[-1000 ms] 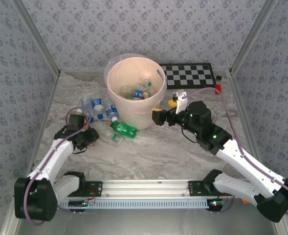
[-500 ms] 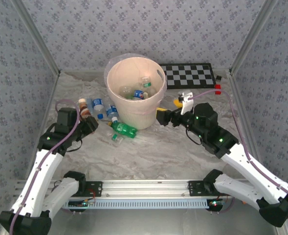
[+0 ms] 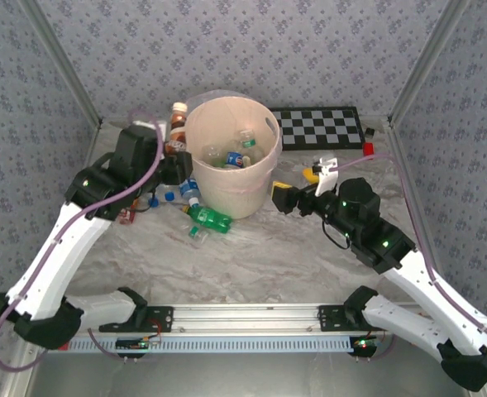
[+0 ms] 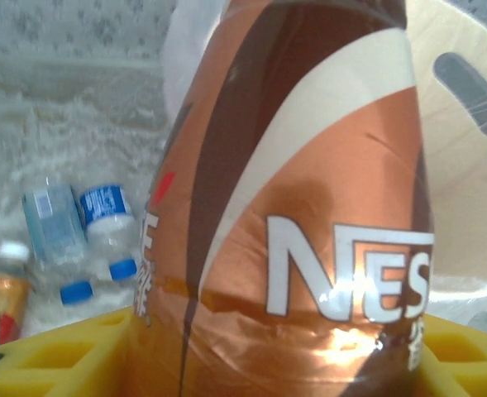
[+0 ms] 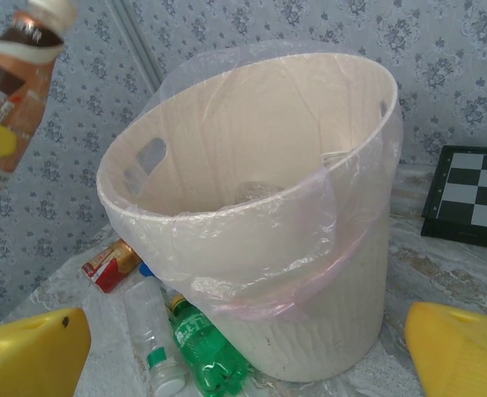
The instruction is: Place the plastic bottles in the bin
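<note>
Bottle just beside bin rim

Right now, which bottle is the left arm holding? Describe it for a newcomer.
Find the peach-cream bucket mid-table. Beside its left rim, the left gripper holds the orange-brown bottle in the air. Its glossy copper wrap and white cap set it apart from the clear bottles and the green bottle lying on the table.

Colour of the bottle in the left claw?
Copper-brown with a cream band and white lettering; the bottle shows best in the left wrist view.
</note>
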